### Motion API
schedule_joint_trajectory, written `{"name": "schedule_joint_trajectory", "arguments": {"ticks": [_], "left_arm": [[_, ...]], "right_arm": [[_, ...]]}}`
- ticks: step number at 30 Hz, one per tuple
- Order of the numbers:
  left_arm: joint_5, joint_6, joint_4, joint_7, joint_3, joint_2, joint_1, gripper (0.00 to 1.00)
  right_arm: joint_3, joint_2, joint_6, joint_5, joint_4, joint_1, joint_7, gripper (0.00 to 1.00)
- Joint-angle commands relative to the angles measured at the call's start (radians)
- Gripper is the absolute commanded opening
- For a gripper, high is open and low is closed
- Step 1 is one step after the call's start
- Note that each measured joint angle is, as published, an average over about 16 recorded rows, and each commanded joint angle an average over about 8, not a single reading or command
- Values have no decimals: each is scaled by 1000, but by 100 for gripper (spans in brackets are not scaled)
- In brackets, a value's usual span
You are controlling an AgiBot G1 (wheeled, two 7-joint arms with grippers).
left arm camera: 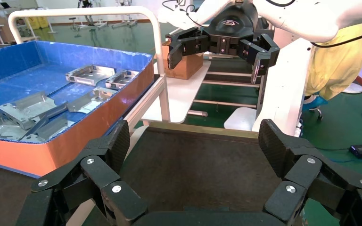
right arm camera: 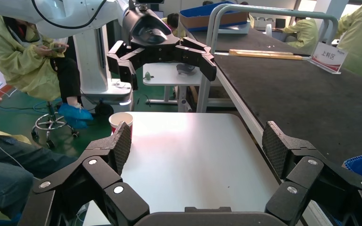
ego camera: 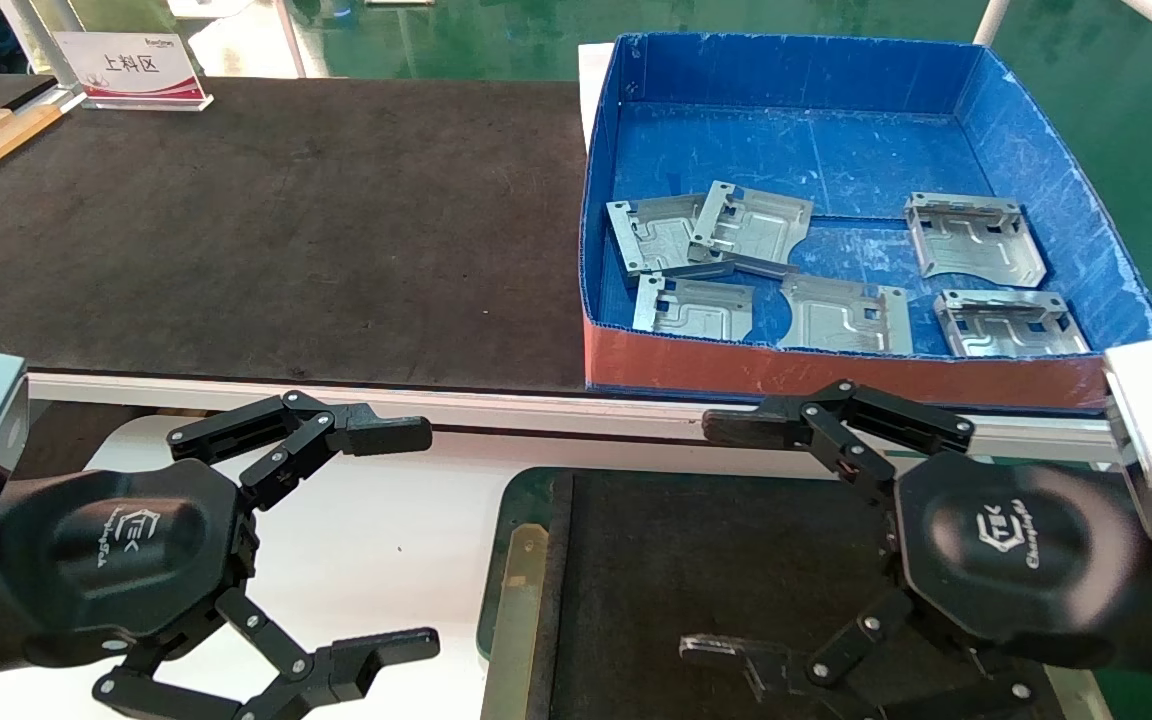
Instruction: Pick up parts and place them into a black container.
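Observation:
Several silver-grey parts (ego camera: 751, 225) lie loose in a blue box (ego camera: 836, 368) with a red front wall, at the far right. They also show in the left wrist view (left arm camera: 28, 108). The black container (ego camera: 656, 560) with its green-brass rim sits at the near centre and holds nothing visible; the left wrist view shows its matte floor (left arm camera: 202, 174). My right gripper (ego camera: 706, 538) is open and empty, above the container. My left gripper (ego camera: 421, 540) is open and empty over the white table, left of the container. Both face each other, jaws wide apart.
A long black mat tabletop (ego camera: 286, 230) runs behind, with a sign (ego camera: 131, 65) at its far left. A white table (right arm camera: 193, 155) lies under the left arm, with a paper cup (right arm camera: 121, 121) at its near left corner. A white rail (ego camera: 536, 410) separates near from far.

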Motion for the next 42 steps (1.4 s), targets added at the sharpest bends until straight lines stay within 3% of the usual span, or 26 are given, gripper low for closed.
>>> {"name": "schedule_joint_trajectory", "arguments": {"ticks": [1,14,15,22,23,42], "left_arm": [[0,0,0,0,0,0,0,100],[0,0,0,0,0,0,0,100],[0,0,0,0,0,0,0,96],[0,0,0,0,0,0,0,9],[0,0,0,0,0,0,0,0],[0,0,0,0,0,0,0,0]], "right_arm": [[0,0,0,0,0,0,0,100],[0,0,0,0,0,0,0,100],[0,0,0,0,0,0,0,100],[0,0,0,0,0,0,0,100],[0,0,0,0,0,0,0,100],[0,0,0,0,0,0,0,100]]}}
